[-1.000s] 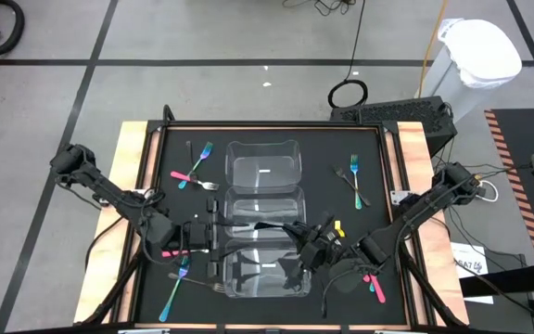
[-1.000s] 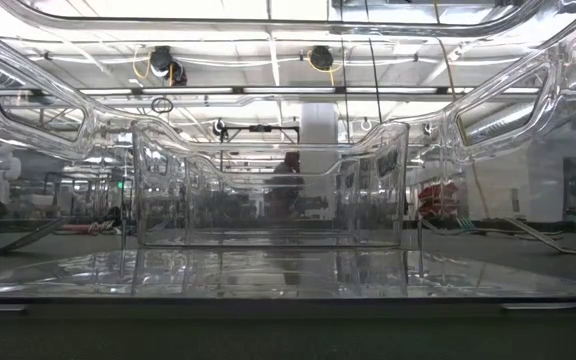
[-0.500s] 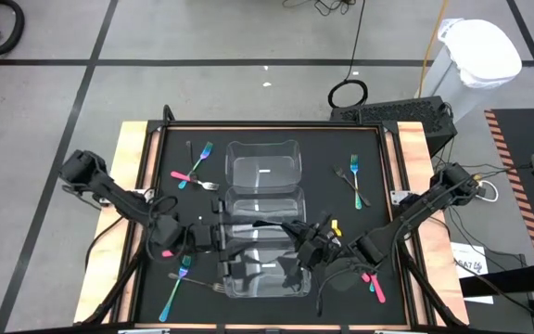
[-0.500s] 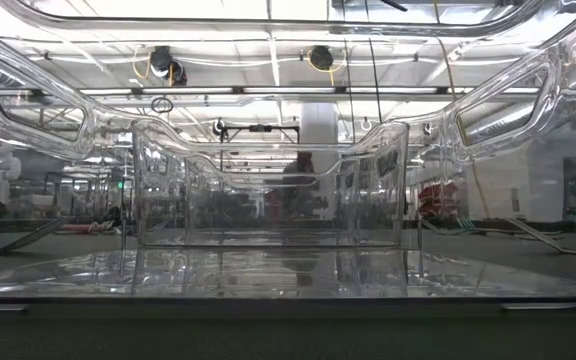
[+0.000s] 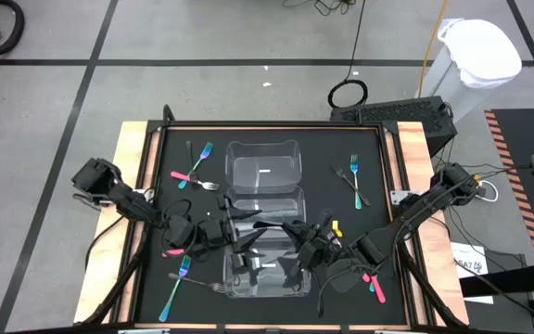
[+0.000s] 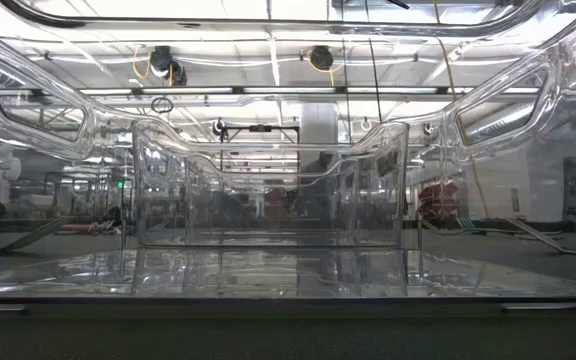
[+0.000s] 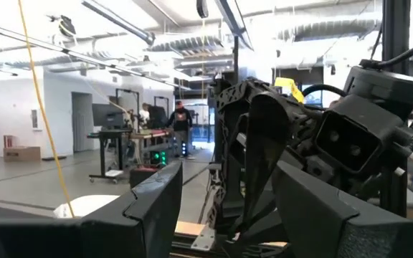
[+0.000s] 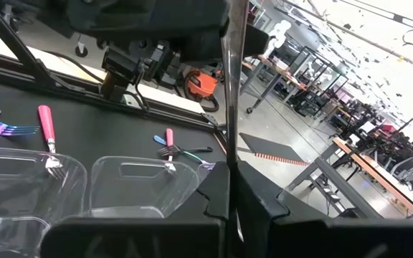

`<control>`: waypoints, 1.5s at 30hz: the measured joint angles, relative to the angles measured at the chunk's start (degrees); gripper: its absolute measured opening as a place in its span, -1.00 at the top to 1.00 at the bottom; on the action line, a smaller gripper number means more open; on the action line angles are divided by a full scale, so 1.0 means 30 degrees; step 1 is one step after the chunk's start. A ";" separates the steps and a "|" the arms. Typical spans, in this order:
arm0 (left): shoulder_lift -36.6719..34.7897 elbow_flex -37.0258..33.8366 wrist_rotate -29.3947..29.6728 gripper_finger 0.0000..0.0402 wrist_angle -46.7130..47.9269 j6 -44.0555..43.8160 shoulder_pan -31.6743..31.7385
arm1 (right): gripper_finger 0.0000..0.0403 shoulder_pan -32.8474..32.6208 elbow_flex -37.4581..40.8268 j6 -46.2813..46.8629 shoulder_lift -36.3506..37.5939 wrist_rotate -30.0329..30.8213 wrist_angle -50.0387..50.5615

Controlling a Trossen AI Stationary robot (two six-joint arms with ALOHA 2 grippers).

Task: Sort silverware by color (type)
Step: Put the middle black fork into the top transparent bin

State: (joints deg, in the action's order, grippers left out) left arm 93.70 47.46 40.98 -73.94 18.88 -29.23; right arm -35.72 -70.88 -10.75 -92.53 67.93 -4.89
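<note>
Where both arms meet over the nearest of three clear containers (image 5: 263,167), its contents are hidden. The left gripper (image 5: 239,234) stands wide, holding nothing visible; the right gripper (image 5: 297,237) is closed on a thin dark fork (image 8: 228,107). Remaining forks (image 5: 196,169) lie scattered on the black mat (image 5: 323,148); their number is unclear.

Two dark, jointed arms are showing black housings and looping black cables; the right gripper (image 5: 302,247) is wearing a small yellow tag near its wrist.
</note>
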 joint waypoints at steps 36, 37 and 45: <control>0.0479 0.0000 -0.1647 0.97 -0.1329 0.1011 -0.0009 | 0.82 0.0005 0.0004 0.0252 0.0007 -0.0163 0.0722; 0.0479 0.0000 -0.1678 0.97 -0.1338 0.1011 -0.0009 | 0.78 0.0005 0.0004 0.0384 0.0007 -0.0163 0.0736; 0.0347 0.0000 -0.1672 0.97 -0.1385 0.0683 -0.0124 | 0.37 0.0008 0.0004 0.1141 0.0007 -0.0163 0.0688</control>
State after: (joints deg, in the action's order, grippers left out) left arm 94.74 47.46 35.97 -78.10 20.93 -29.60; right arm -35.69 -70.87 -7.32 -92.51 67.44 -2.82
